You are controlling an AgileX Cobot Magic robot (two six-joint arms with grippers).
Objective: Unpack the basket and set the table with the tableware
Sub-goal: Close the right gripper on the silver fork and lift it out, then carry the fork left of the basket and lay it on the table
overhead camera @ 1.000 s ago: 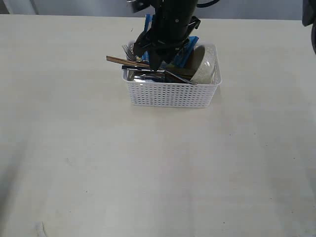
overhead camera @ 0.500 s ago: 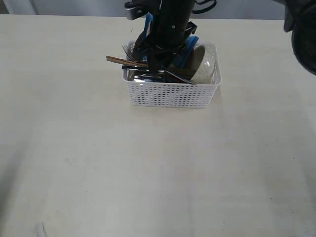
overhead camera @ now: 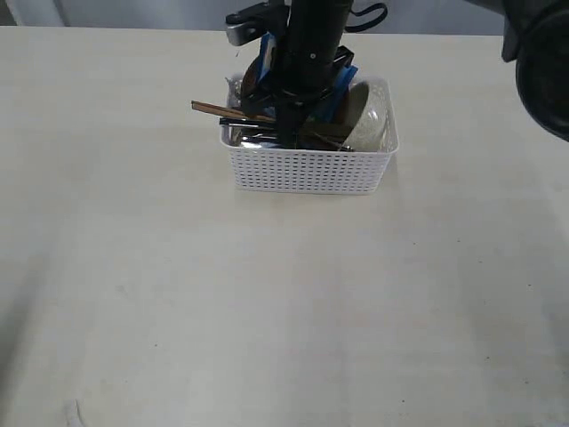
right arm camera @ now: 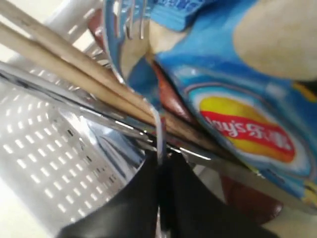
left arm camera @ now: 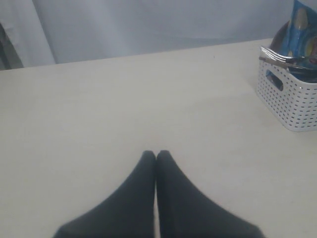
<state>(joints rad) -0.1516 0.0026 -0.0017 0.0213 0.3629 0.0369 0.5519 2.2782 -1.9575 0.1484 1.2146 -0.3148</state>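
exterior view: basket [overhead camera: 307,169] near table [overhead camera: 133,53] edge; right hand [right arm camera: 159,161] pinches fork [right arm camera: 154,119].

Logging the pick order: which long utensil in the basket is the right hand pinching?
The steel fork: its thin handle is pinched between the closed fingertips of the right hand. The brown chopsticks cross beyond those fingertips, outside the grip.
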